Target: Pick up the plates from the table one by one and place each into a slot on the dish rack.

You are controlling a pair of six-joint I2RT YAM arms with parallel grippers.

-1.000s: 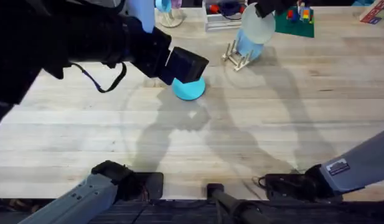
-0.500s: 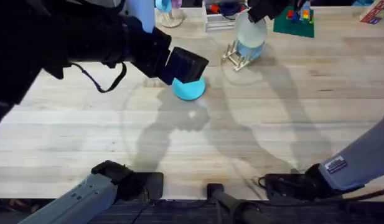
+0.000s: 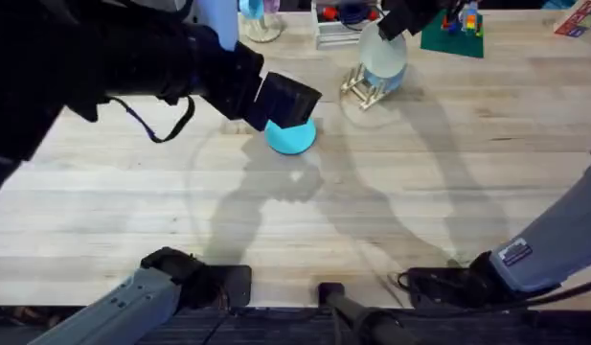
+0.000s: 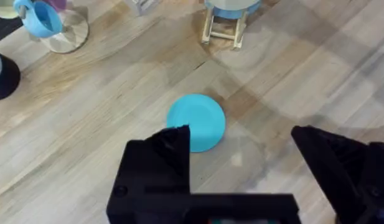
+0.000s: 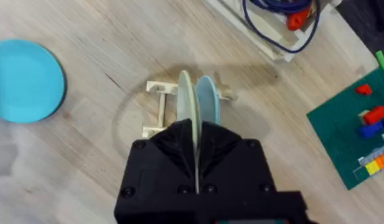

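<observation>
1. Dish rack (image 5: pixel 179 106) holds a pale-blue disc (image 5: pixel 208 99) upright in one slot.
2. Right gripper (image 5: pixel 195 149) clamps the pale yellow plate (image 5: pixel 187 102) edge-on, lowered into the neighbouring slot.
3. Teal plate (image 4: pixel 196 122) lies flat on the table (image 4: pixel 291 87).
4. Left gripper (image 4: pixel 241 162) above it, jaws wide, empty.

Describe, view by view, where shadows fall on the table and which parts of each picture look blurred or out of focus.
Overhead: the left arm looms large, dark and blurred; broad soft arm shadows cross the table. Left wrist: a curved shadow lies across the planks beside the teal plate, and the gripper's fingers are soft. Right wrist: the right gripper is close and dark, and the dish rack casts a faint shadow.
</observation>
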